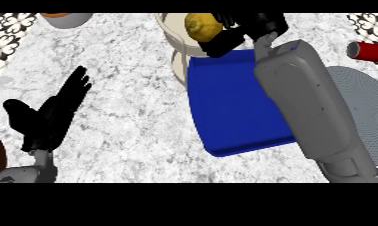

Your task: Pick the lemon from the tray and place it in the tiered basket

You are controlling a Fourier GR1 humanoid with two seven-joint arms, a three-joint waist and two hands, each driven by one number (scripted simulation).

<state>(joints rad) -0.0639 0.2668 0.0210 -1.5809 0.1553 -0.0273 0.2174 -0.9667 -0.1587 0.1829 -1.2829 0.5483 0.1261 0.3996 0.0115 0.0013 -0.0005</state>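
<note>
Curling around the lemon (201,26), the right hand (244,29) holds it over the cream basket (174,35) at twelve o'clock of the blue tray (232,105); the left hand (52,112) rests open at eight o'clock.

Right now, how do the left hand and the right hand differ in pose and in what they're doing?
The right hand is curled round the lemon, over the cream tiered basket; the left hand holds nothing. The right hand reaches far across the blue tray; the left hand rests open at the lower left, fingers up. Both are black on grey forearms.
</note>
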